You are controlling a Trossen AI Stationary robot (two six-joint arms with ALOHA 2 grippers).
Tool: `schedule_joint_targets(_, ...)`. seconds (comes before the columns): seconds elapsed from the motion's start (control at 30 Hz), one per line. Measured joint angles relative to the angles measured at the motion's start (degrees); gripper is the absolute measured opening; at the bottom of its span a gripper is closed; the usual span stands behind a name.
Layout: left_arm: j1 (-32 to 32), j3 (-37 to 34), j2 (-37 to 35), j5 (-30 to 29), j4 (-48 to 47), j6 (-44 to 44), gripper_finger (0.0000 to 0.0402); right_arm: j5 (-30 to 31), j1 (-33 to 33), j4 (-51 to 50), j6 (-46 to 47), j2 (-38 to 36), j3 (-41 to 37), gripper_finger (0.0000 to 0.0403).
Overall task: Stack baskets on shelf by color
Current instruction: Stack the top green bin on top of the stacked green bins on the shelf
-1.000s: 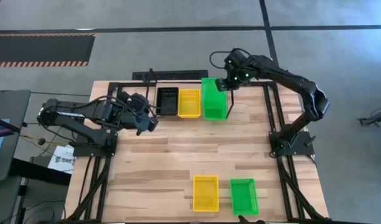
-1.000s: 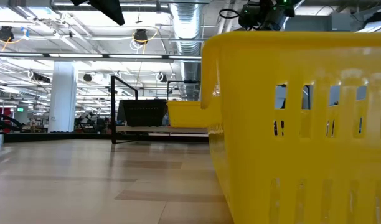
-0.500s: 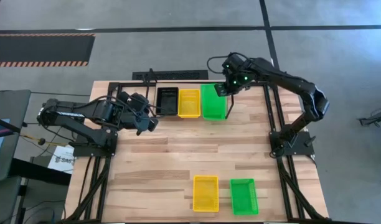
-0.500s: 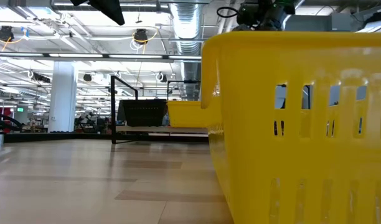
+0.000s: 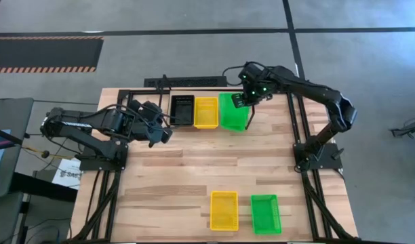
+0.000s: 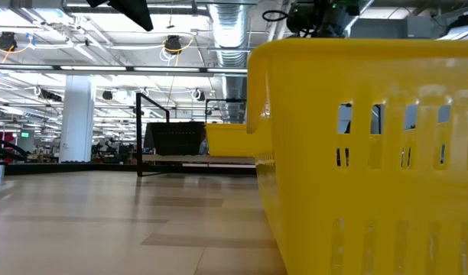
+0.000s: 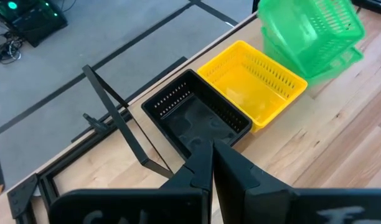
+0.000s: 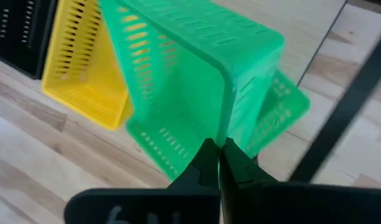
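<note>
Right gripper (image 8: 216, 151) pinched rim of tilted green basket (image 8: 197, 74), angling it to nest into green one below. Left gripper (image 7: 210, 163) closed, empty, waited near black basket (image 7: 200, 118).

One camera looks straight down on the whole table (image 5: 173, 176). One sits low, right beside a yellow basket (image 6: 372, 153). Each wrist camera looks closely at the far baskets, both seeing the tilted green basket (image 8: 197, 74).

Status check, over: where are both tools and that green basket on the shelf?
Right tool shut on tilted green basket, over the green one below. Left tool shut, idle near black basket. Nothing blocking.
</note>
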Motion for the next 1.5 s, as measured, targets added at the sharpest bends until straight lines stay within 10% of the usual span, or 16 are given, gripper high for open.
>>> schedule_joint_targets(0.63,0.0,0.0,0.0,1.0,0.0,2.0,0.0,-2.7,-0.2,4.7,-0.4,7.6,0.0,0.0005)
schedule_joint_targets(1.5,0.0,0.0,0.0,0.9,0.0,0.6,0.0,0.3,-1.7,2.0,-9.6,7.5,14.4,0.018)
